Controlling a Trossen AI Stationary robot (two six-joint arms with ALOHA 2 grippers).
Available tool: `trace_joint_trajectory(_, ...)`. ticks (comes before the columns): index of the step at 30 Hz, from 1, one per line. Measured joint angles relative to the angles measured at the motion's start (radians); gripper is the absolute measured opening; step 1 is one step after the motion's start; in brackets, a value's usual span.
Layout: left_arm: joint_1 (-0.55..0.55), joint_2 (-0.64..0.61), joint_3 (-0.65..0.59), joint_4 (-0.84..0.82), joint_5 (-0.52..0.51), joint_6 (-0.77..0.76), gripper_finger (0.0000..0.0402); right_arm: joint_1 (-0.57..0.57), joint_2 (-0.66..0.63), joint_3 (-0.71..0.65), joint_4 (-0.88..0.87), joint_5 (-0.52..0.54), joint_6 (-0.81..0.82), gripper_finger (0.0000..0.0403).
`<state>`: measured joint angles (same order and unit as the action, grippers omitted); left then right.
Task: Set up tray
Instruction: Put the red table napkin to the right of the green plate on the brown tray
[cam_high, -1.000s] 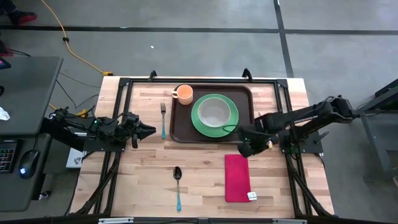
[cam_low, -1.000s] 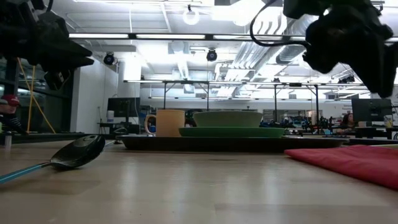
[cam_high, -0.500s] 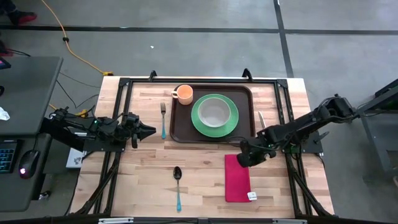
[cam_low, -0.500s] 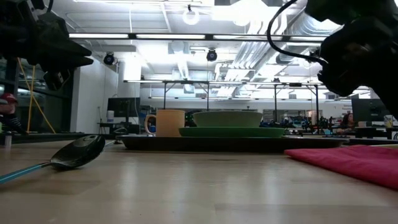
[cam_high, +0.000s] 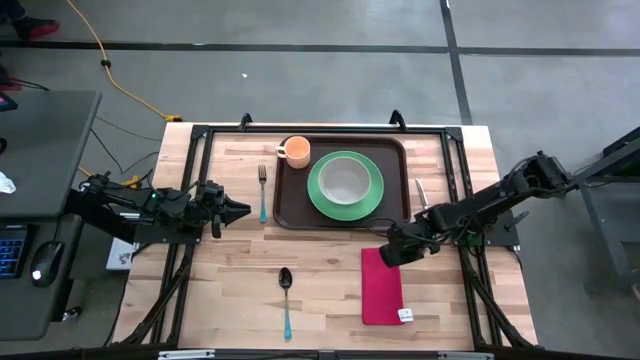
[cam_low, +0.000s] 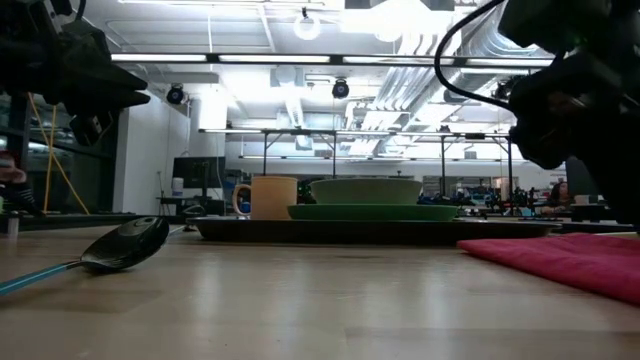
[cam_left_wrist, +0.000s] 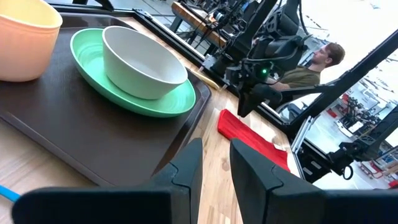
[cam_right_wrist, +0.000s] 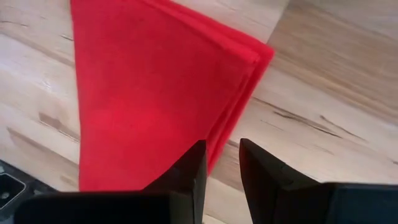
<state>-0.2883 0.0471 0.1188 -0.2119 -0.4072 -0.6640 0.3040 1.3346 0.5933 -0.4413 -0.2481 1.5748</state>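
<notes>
The tray (cam_high: 342, 183) sits at the far middle of the table (cam_high: 230, 290), holding an orange cup (cam_high: 295, 151) at its left end and a green plate (cam_high: 345, 186) with a white bowl (cam_high: 346, 179) on it; the bowl looks empty. The right gripper (cam_high: 390, 247) hovers over the far corner of the red napkin (cam_high: 381, 285), fingers slightly parted around nothing. The left gripper (cam_high: 240, 209) waits beside the fork (cam_high: 262, 192), its narrow gap empty too.
</notes>
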Motion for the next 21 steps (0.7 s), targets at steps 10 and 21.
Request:
trace_joint_trajectory(10,0.0,0.0,0.0,0.0,-0.002,0.001,0.0111,-0.003,0.0,-0.041,0.079,0.021,0.026,0.0074)
trace_joint_trajectory(21,0.0,0.0,0.0,0.0,-0.006,0.005,0.0111,-0.003,0.022,-0.082,0.117,0.038,0.06,0.0074)
